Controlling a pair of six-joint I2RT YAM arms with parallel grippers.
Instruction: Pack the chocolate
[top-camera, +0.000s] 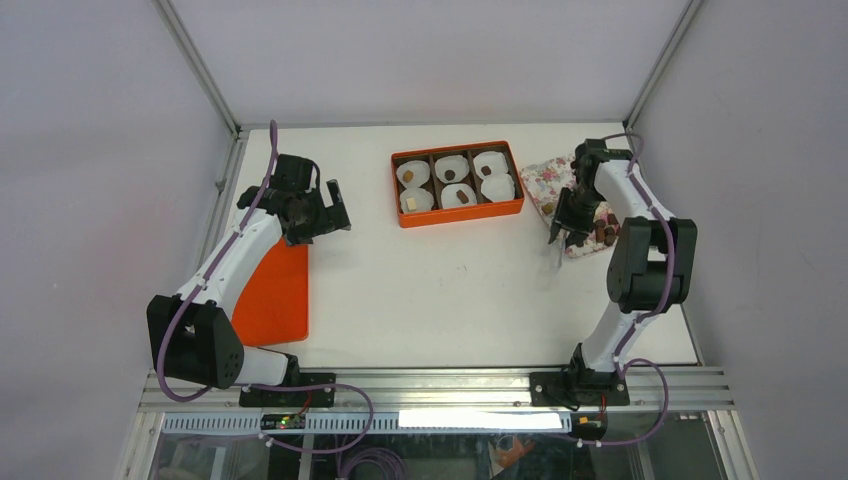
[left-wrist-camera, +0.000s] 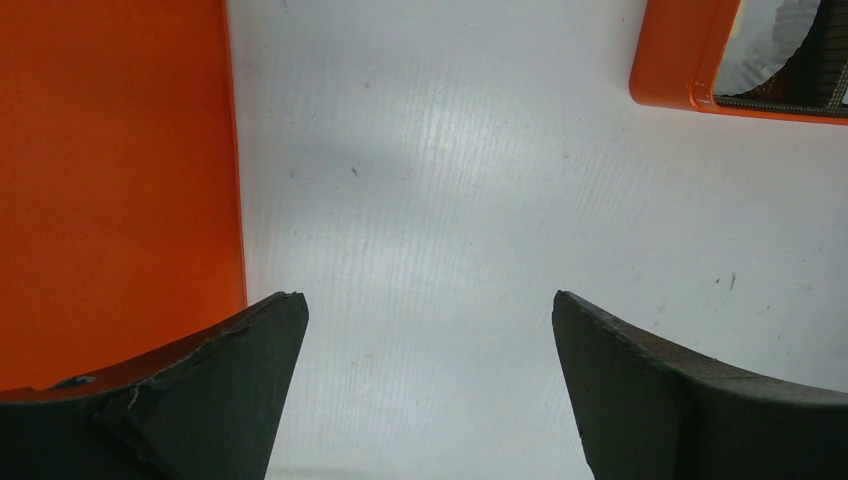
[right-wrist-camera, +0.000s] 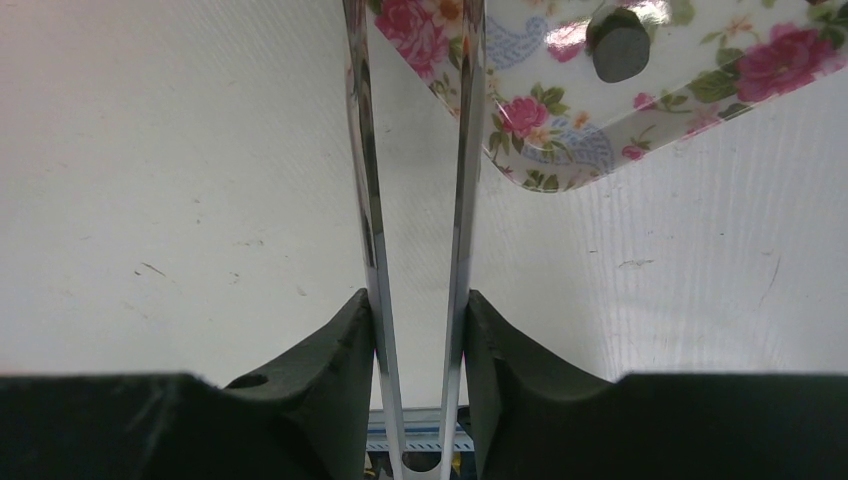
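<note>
The right claw pinches silver metal tweezers, their tips cut off at twelve o'clock. A dark round chocolate lies on the floral tray at one o'clock. The left claw stands spread.

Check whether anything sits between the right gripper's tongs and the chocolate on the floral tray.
Nothing visible. In the right wrist view, only bare floral tray separates the chocolate from the tongs the right gripper holds.
</note>
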